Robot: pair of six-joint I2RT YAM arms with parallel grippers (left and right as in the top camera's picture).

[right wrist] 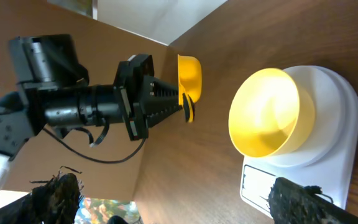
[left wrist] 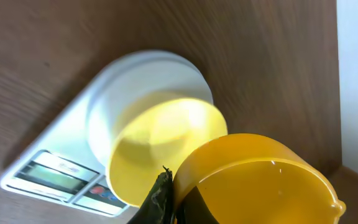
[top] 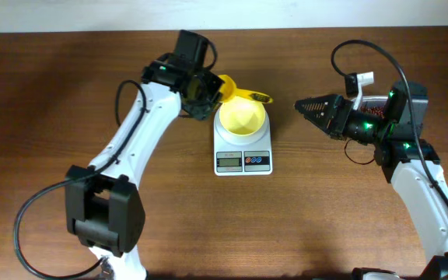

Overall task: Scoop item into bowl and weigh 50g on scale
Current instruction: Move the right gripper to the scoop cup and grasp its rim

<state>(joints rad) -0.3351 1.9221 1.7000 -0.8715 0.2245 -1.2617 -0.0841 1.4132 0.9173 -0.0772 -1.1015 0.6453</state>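
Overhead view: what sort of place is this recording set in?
Probably a robot test bench, not a real kitchen: a wooden table, a left arm and right arm mounted at it, and a small scale with a bowl on it.

Shows the pale-yellow bowl (top: 242, 118) seated on the white scale (top: 243, 159), mid-way across the wooden table (top: 53, 117). Finds the left gripper (top: 208, 92) clamped on a yellow scoop (top: 239, 93) at the bowl's far rim. Places the right gripper (top: 303, 105), jaws spread, right of the scale and apart from it, with red-brown beans (top: 369, 111) glimpsed behind its arm.
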